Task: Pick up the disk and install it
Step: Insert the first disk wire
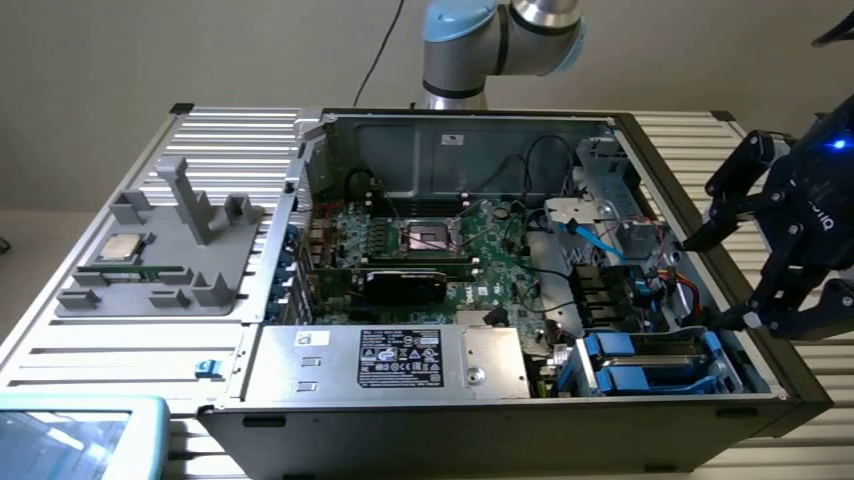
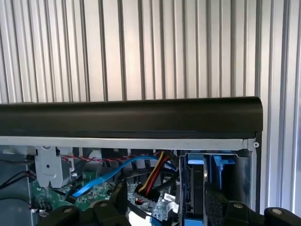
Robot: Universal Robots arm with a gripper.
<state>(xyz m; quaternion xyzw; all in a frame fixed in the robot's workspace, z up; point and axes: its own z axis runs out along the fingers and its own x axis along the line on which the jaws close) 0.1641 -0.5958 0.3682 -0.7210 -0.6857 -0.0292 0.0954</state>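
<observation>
Ideally, any approach to the disk (image 1: 657, 355) should run square and clear of the blue cables (image 1: 597, 238). Left of frame, a grey tray (image 1: 147, 290) holds a processor chip (image 1: 123, 247); the open computer case (image 1: 467, 140) holds the disk lower right (blue rails showing); beside it hovers the gripper (image 1: 721, 282), jaws spread, empty.

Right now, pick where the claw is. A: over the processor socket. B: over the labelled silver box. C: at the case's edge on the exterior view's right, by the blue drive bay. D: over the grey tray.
C: the claw hangs at the case's rim on the exterior view's right, next to the blue drive bay, jaws open.
</observation>
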